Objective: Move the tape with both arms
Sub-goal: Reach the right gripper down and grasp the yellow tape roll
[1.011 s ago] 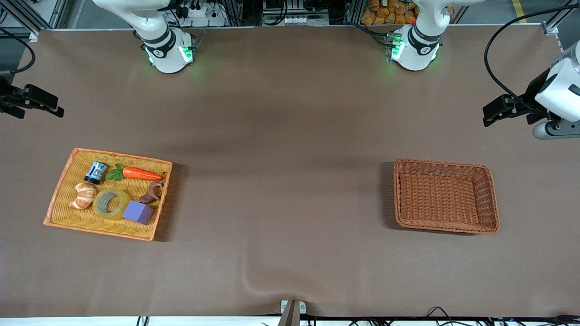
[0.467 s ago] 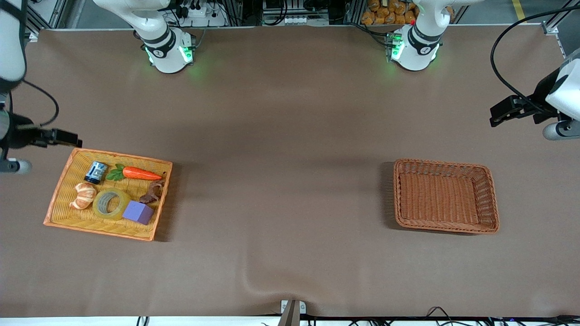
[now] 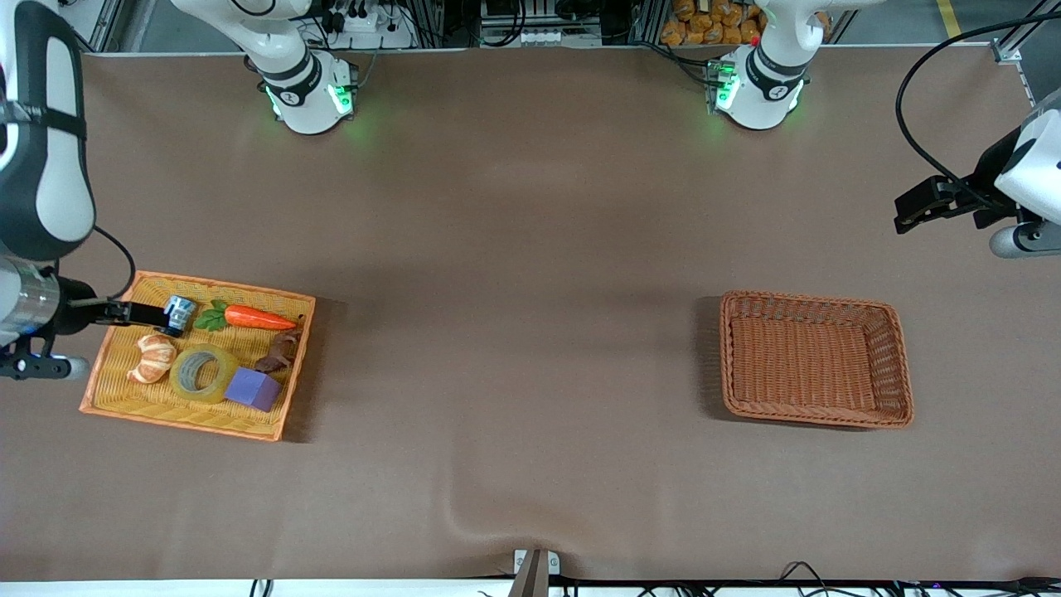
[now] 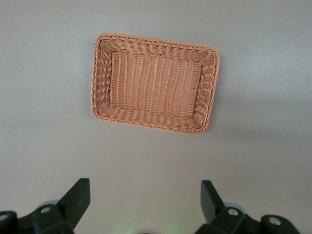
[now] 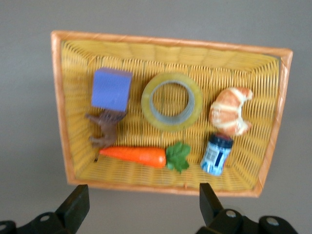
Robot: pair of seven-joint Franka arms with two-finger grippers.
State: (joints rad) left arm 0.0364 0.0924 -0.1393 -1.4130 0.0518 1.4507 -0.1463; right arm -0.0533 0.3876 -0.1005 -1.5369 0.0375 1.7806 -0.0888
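Observation:
The tape [image 3: 203,373], a yellowish ring with a grey core, lies flat in the yellow tray [image 3: 182,421] toward the right arm's end of the table, between a croissant and a purple cube. It also shows in the right wrist view [image 5: 171,102]. My right gripper [image 3: 149,313] is open and empty, up over the tray's edge beside the blue can; in its wrist view [image 5: 142,195] the tray [image 5: 165,43] lies ahead of it. My left gripper [image 3: 909,212] is open and empty [image 4: 145,190], up over the table at the left arm's end.
The tray also holds a purple cube [image 3: 253,389], a croissant [image 3: 152,358], a carrot [image 3: 259,317], a blue can [image 3: 177,313] and a brown figure [image 3: 279,351]. A brown wicker basket [image 3: 816,419] stands at the left arm's end, seen too in the left wrist view [image 4: 151,124].
My right arm has swung in from the table's edge, and its gripper has come over the tray's edge by the blue can. My left gripper has shifted only slightly.

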